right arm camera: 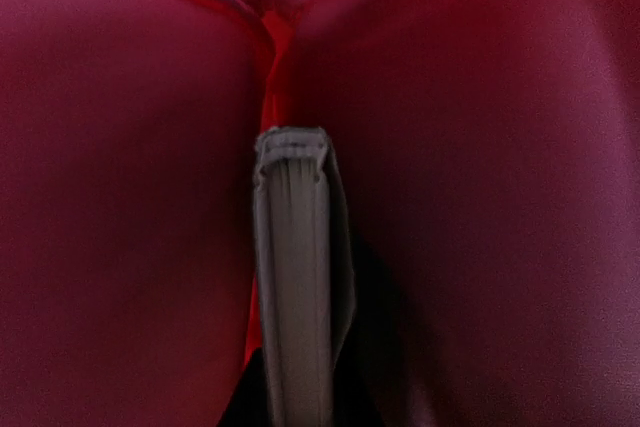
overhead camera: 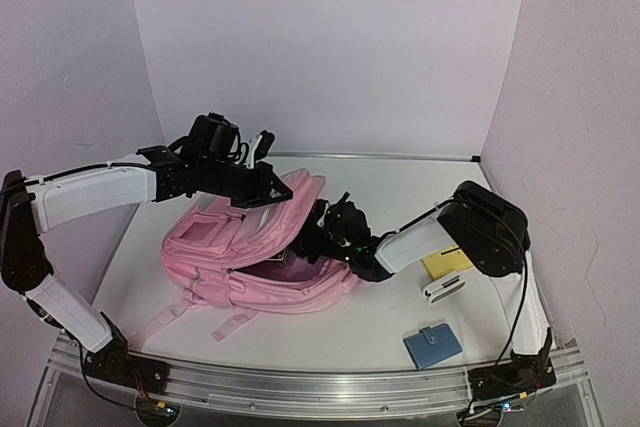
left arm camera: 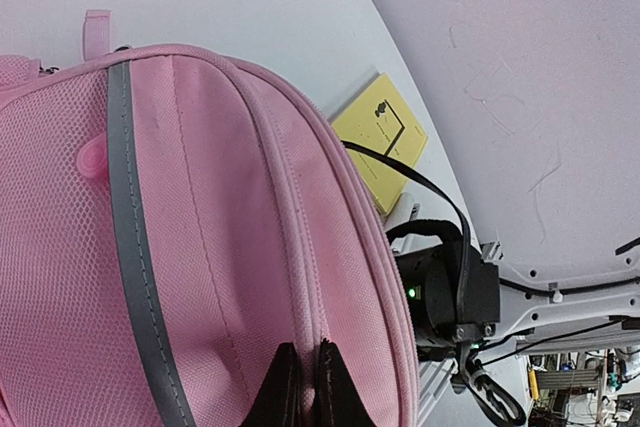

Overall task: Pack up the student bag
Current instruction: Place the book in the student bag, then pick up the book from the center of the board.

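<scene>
The pink student bag point(overhead camera: 240, 252) lies on the table left of centre, its main opening facing right. My left gripper point(overhead camera: 268, 185) is shut on a raised pink seam of the bag's top flap point(left arm camera: 240, 227) and holds it up; its fingertips point(left arm camera: 285, 387) pinch the seam. My right gripper point(overhead camera: 322, 239) reaches into the opening. In the right wrist view it is shut on a thin grey-white book point(right arm camera: 295, 277), seen edge-on, between the dark red walls of the bag's lining point(right arm camera: 120, 197). The right gripper point(right arm camera: 298, 402) shows only at the bottom edge.
A yellow notebook point(overhead camera: 447, 263) lies right of the bag, also seen in the left wrist view point(left arm camera: 380, 132). A small white object point(overhead camera: 443, 288) lies beside it. A blue wallet point(overhead camera: 432, 344) lies near the front right. The right arm's black wrist point(left arm camera: 445, 292) is close to the bag.
</scene>
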